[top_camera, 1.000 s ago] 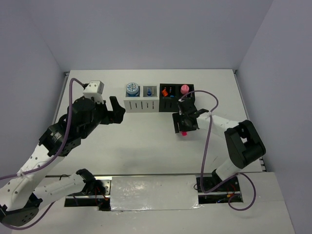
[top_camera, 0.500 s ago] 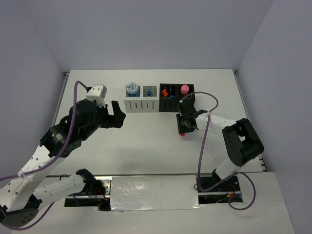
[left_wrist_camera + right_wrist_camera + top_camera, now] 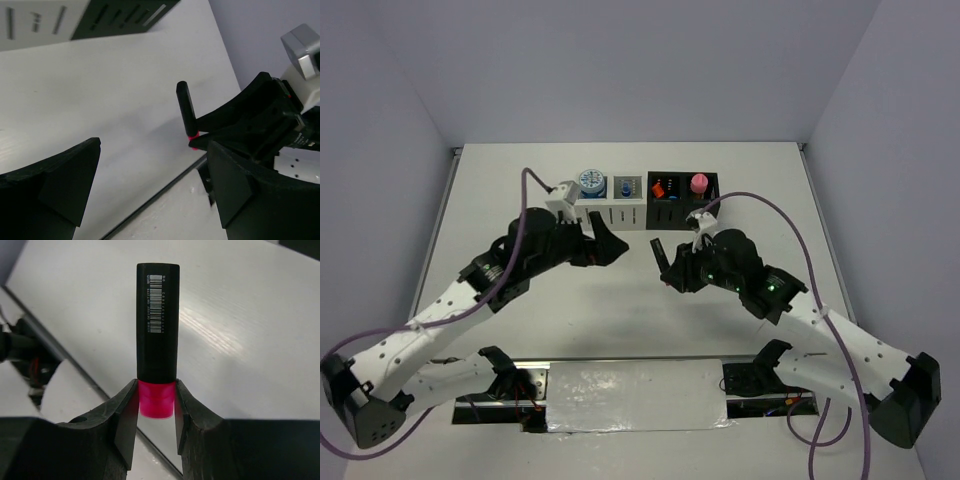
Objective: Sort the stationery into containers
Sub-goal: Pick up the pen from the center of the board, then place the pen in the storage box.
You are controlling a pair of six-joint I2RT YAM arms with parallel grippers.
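Right gripper [image 3: 156, 390] is pinching the pink-capped highlighter [image 3: 157, 325] by its cap, fingers closed snug. The black barrel is projecting toward the left gripper [image 3: 152, 145], which is gaping wide and holding nothing. Both are hovering over the table [image 3: 620, 310], in front of the organisers. Judgement: cap-end grip is leaving the barrel free for a handover.

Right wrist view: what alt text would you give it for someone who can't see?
A black gripper pinches a black marker by its pink end; the marker points away, its barcode label facing the camera. A white table lies behind it.
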